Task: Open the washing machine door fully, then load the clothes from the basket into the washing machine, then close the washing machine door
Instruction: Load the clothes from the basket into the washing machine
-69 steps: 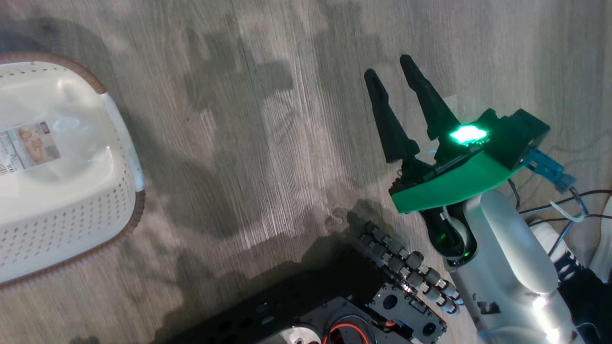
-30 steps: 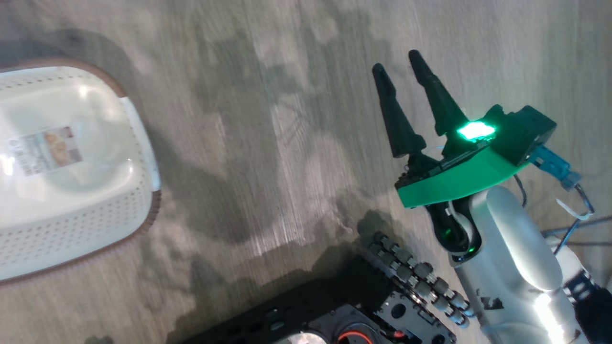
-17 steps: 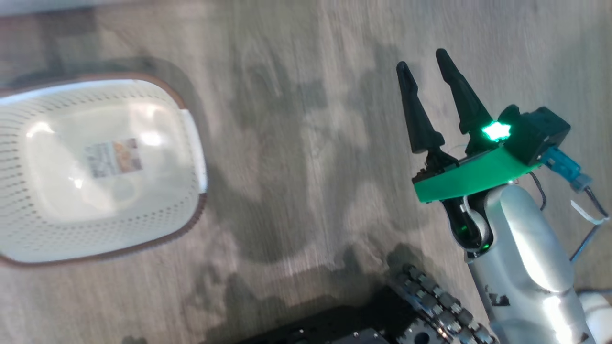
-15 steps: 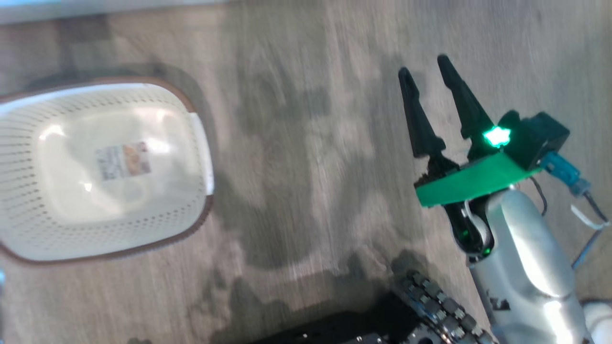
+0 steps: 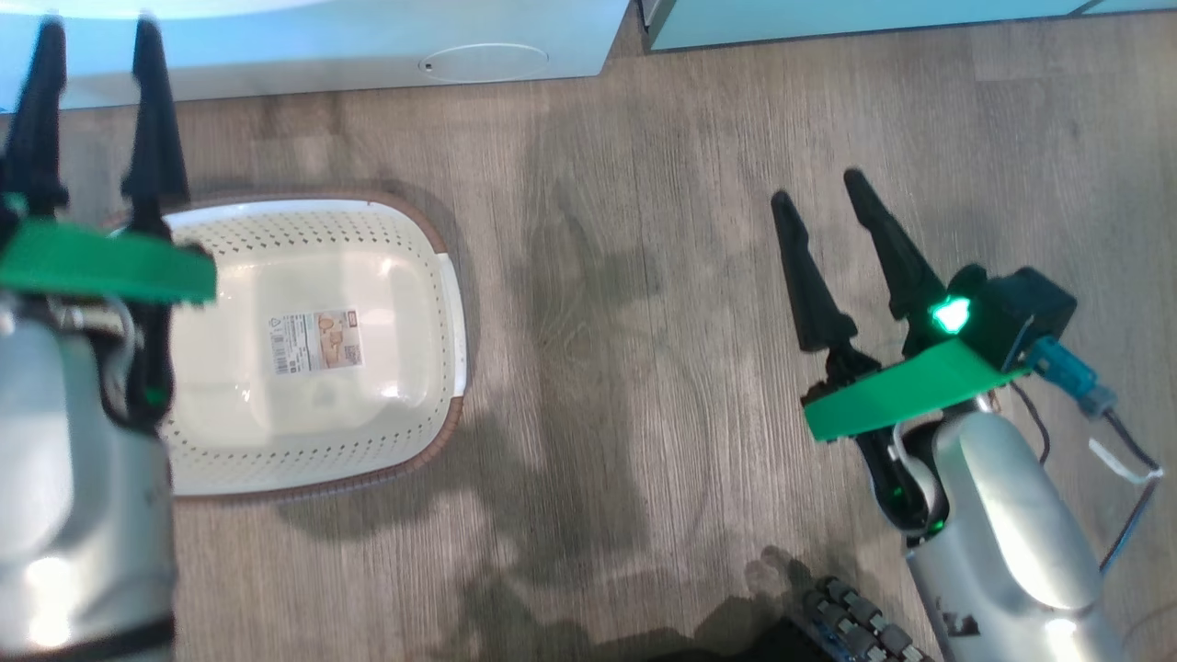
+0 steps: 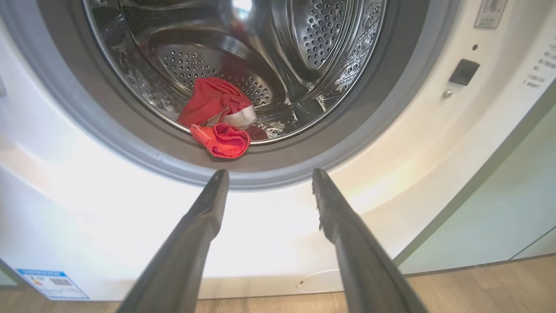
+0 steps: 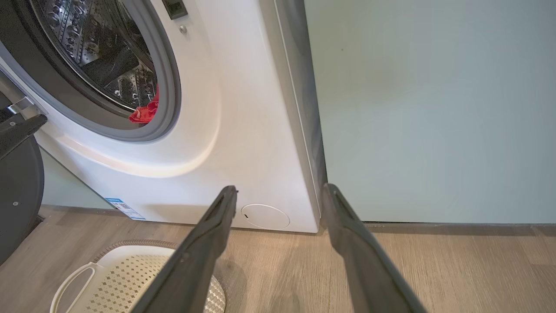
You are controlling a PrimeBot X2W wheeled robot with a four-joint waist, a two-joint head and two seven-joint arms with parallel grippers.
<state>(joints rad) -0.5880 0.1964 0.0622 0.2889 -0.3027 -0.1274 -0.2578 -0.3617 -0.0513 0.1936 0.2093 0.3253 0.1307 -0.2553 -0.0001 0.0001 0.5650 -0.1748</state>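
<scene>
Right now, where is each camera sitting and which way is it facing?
Head view: on the head, looking down at floor and the empty basket; left gripper and right gripper, both open.
Left wrist view: low, facing the washing machine, its drum and the clothes; left fingers show.
Right wrist view: low, facing the machine's lower front and a teal cabinet; right fingers show.
Shared: both wrists see the clothes; head and right wrist, the basket.

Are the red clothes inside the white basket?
No, the basket holds just its paper label, and the red clothes lie at the mouth of the washing machine drum.
</scene>
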